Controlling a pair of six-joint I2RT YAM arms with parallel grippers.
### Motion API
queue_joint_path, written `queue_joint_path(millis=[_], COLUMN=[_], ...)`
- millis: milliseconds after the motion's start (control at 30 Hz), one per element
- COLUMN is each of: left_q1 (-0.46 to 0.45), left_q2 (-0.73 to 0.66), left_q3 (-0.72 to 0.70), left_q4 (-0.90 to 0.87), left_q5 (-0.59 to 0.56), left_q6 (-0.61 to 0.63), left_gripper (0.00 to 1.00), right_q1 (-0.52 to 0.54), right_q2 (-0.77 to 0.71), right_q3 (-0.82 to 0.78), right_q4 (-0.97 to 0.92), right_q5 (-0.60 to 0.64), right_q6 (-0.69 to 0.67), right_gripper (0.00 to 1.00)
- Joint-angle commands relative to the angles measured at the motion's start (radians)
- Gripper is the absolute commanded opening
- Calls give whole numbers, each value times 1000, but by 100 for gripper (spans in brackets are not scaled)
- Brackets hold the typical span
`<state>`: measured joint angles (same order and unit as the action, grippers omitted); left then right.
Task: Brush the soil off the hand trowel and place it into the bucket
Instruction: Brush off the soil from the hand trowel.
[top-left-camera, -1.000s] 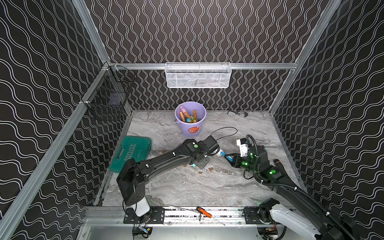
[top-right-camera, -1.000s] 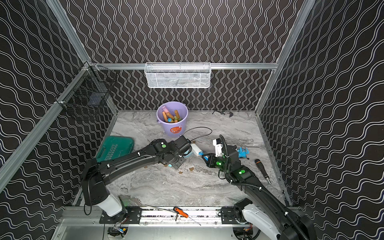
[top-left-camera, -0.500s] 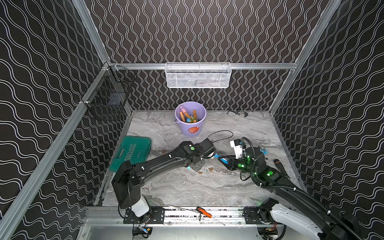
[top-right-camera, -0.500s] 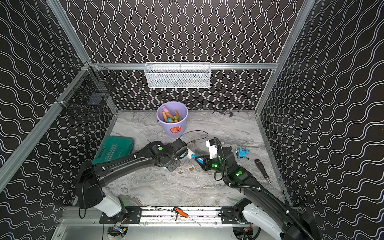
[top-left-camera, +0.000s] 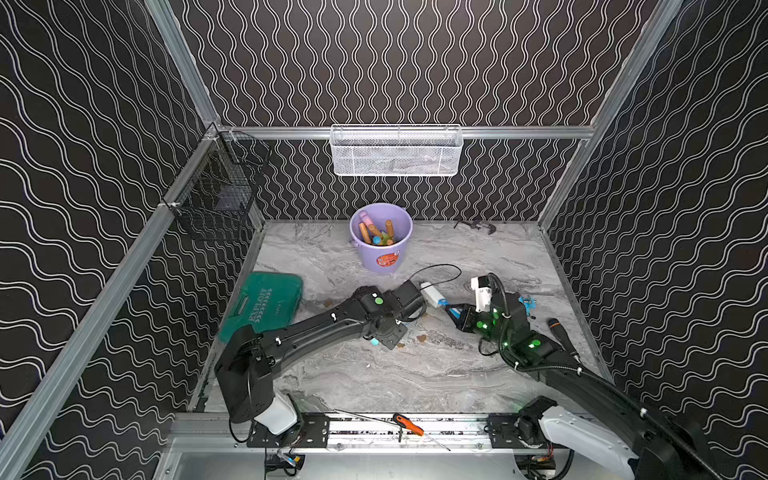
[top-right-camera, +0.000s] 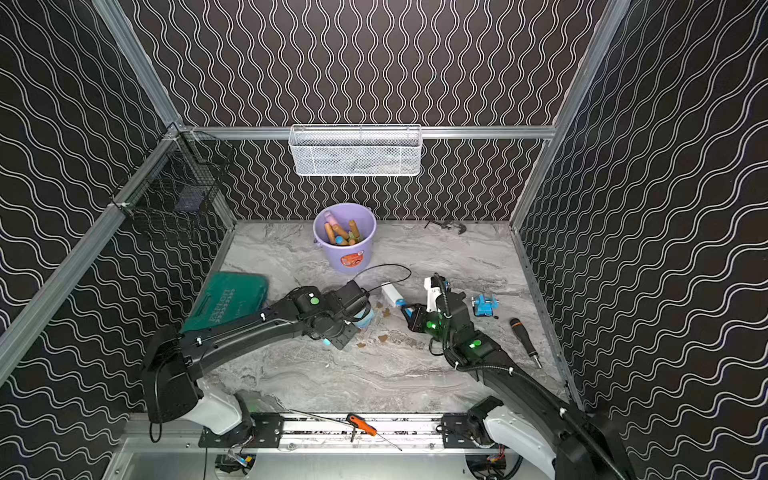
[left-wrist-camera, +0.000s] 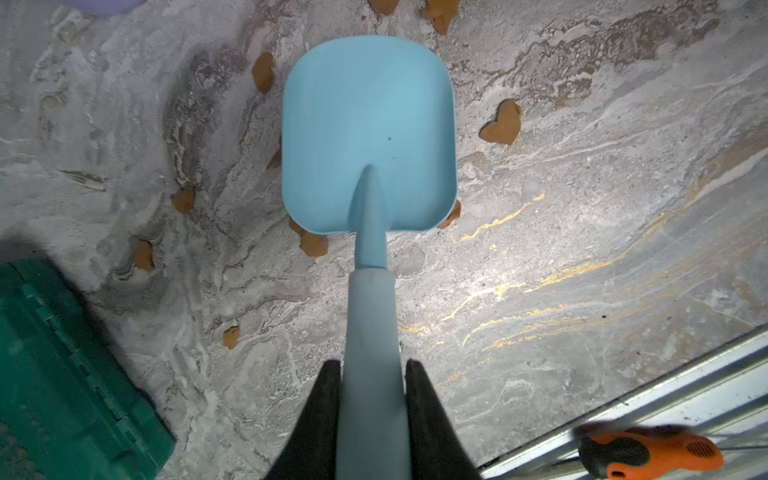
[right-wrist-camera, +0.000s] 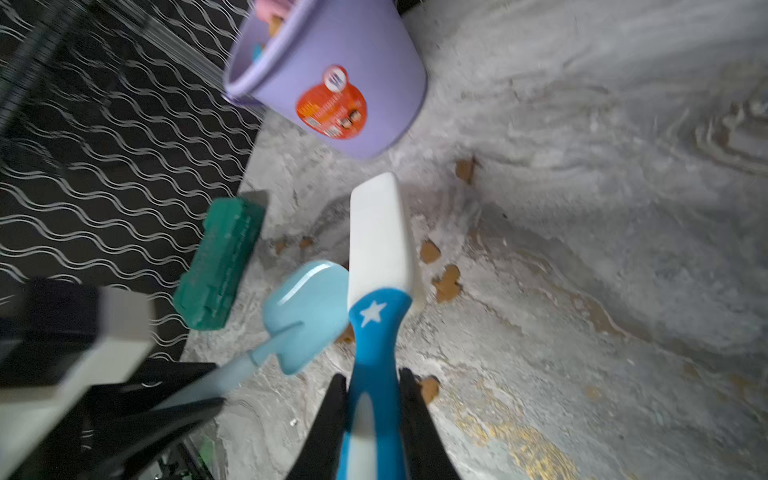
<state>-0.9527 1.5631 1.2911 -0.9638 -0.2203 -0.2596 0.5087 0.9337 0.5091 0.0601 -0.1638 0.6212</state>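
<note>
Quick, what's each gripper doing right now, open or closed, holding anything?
Left gripper: closed on the trowel, at its handle.
Right gripper: closed on the brush, at its handle.

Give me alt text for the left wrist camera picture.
The left gripper grips the handle of a light-blue plastic hand trowel, blade clean, over a grey marbled tabletop strewn with small brown soil clumps. A green plastic case lies nearby.

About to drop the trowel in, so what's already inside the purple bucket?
The bucket holds a bunch of leaning handles: several orange-brown, one pink, with blue and green bits between. Their lower ends and the bucket's bottom are hidden by the handles and the wall.
</note>
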Motion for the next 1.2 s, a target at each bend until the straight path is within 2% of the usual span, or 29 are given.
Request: queue_joint_path(millis=[0,67,133,233,300,433,567,733,767,967,1167], left_q1=[65,164,296,420,457,499,506,514,514,523,526], left_q2=[-9,-31,-66,-80,-71,-82,-84,-71,-66,-70,-65], left_q3=[-13,-31,-60,-82,-86,-172,-264,-395,-403,-388,-402], left_q4=[60,101,173,275,331,615,897,1322,1361,1316,1395], left_q5=[177,382,649,948,1077,1271,1323,1346,1346,1343,1337], left_q6=[-19,-28,-67,-157,-223,-494,-707,-1031,-1061,-1043,-1106], left_gripper=[0,0,0,0,0,0,0,0,0,0,0], right_q1=[-24,-41,-49,-51,-54,-60,-61,-62,-61,-62,-62], right_q2=[-66,-130,-209,-317,-384,-444,-419,-428,-435,-478,-453], right_q3=[-18,-43,-72,-126,-154,-164,-139,-121,-121,-117,-133], right_q4=[-33,-55,-71,-57,-63,-57,-46,-29,-24,-39,67], right_q5=[90,126,166,175,192,110,24,-14,-13,24,-47], right_q6=[44,67,76,58,90,116,128,150,152,158,173], right_gripper=[0,0,0,0,0,0,0,0,0,0,0])
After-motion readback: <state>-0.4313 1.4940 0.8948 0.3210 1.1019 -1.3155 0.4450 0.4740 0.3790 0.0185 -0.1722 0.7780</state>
